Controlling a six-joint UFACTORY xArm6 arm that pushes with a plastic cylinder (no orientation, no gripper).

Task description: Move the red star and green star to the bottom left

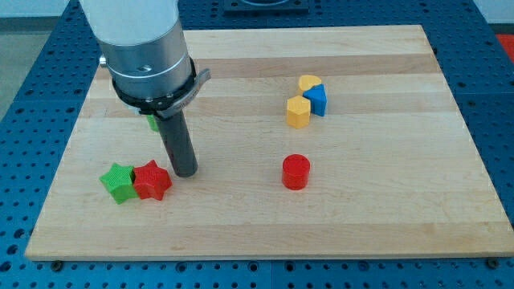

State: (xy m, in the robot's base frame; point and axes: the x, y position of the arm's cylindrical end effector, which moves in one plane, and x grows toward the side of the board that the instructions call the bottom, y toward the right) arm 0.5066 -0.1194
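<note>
The red star (152,181) and the green star (118,181) lie side by side and touching near the view's bottom left of the wooden board (361,217), the green one to the left. My tip (185,171) rests on the board just to the right of the red star, close to it; I cannot tell whether it touches. The rod rises from there to the arm's grey and white body at the view's top left.
A red cylinder (295,172) stands right of centre. A yellow hexagonal block (298,112), a blue block (317,99) and a yellow heart-like block (308,83) cluster at the upper right. A small green block (152,122) peeks out behind the rod.
</note>
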